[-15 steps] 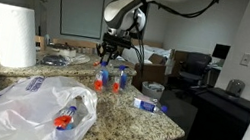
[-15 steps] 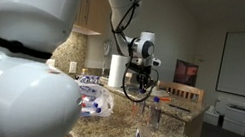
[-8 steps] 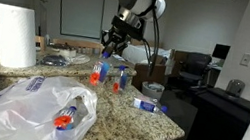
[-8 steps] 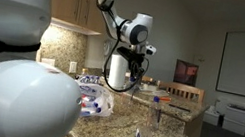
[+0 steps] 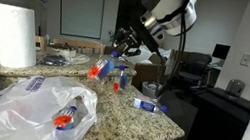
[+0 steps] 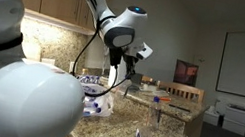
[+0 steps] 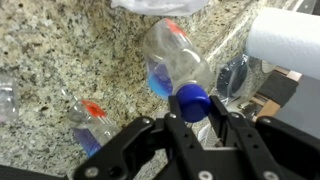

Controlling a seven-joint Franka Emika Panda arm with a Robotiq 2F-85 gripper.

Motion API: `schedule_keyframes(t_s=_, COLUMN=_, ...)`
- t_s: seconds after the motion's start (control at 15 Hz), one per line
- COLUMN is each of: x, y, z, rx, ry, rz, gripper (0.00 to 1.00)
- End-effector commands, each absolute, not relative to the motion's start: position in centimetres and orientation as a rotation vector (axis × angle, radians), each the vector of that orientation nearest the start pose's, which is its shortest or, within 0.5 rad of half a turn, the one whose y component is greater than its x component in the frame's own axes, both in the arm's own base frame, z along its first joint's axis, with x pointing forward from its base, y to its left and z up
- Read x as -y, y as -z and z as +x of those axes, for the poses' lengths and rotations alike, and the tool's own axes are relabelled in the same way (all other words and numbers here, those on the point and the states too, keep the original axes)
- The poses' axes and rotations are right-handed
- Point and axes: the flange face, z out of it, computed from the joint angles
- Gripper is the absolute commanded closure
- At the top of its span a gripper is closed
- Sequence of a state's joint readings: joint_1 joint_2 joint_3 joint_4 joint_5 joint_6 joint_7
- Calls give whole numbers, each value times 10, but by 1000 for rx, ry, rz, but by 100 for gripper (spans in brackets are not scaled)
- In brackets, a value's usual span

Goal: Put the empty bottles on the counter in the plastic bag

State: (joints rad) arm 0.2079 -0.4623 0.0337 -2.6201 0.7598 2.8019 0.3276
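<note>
Gripper is pinched on one bottle, held above the counter. The bottle's long axis runs out from the fingers, tilted, base end leading. In an exterior view the plastic bag lies well apart at the camera-side counter end, another bottle inside it. One standing bottle sits just below the hand. Likely next: carry bagward, base first.

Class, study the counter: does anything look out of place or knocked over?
One bottle lies on its side near the counter's edge, while others stand upright. The gripper holds a tilted bottle. Nothing looks spilled or broken.
</note>
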Motion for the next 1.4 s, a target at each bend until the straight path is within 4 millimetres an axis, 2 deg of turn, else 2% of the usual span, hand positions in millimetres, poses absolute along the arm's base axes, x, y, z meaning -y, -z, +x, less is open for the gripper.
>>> schedule_keyframes(t_s=0.0, x=-87, y=-461, z=390, rx=-814, ry=526, rz=-2193, gripper=92)
schedule_keyframes(t_s=0.27, x=-109, y=-436, z=391, rx=-804, ry=317, rz=-2187, gripper=92)
schedule_keyframes(t_s=0.6, x=-116, y=-408, z=400, rx=-791, ry=71, rz=-2240, gripper=92)
schedule_keyframes(t_s=0.73, x=-128, y=-403, z=405, rx=-730, ry=32, rz=-2198, gripper=92)
schedule_keyframes(t_s=0.93, x=-151, y=-399, z=412, rx=-650, ry=77, rz=-2054, gripper=92)
schedule_keyframes(t_s=1.07, x=-166, y=-390, z=421, rx=-610, ry=68, rz=-1958, gripper=92)
schedule_keyframes(t_s=1.2, x=-180, y=-368, z=431, rx=-603, ry=72, rz=-1882, gripper=92)
schedule_keyframes(t_s=1.33, x=-201, y=-331, z=443, rx=-612, ry=69, rz=-1834, gripper=92)
